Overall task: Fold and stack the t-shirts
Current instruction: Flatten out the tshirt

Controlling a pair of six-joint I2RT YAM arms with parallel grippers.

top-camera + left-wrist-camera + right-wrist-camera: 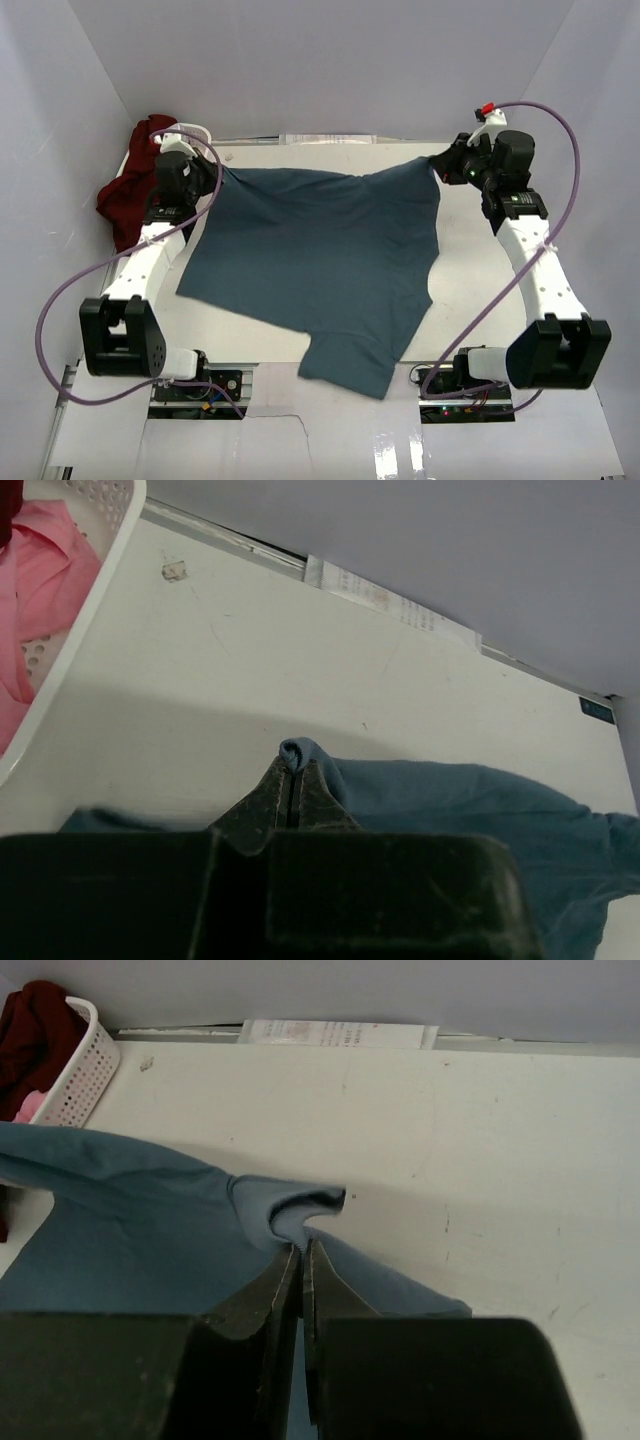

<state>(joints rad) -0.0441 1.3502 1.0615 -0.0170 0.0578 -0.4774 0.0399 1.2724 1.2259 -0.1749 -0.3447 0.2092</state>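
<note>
The teal-blue t-shirt [310, 260] is stretched across the table, its lower part hanging toward the near edge. My left gripper [212, 172] is shut on its far left corner, seen as a bunched fold [300, 752] at the fingertips. My right gripper [440, 160] is shut on its far right corner [300, 1210]. A dark maroon t-shirt [130, 195] hangs over the basket at the far left. A pink t-shirt [40, 570] lies inside the basket.
A white plastic laundry basket [95, 575] stands at the table's far left corner, also in the right wrist view [88, 1065]. A paper label [330, 138] lies along the back wall. Grey walls enclose the table on three sides.
</note>
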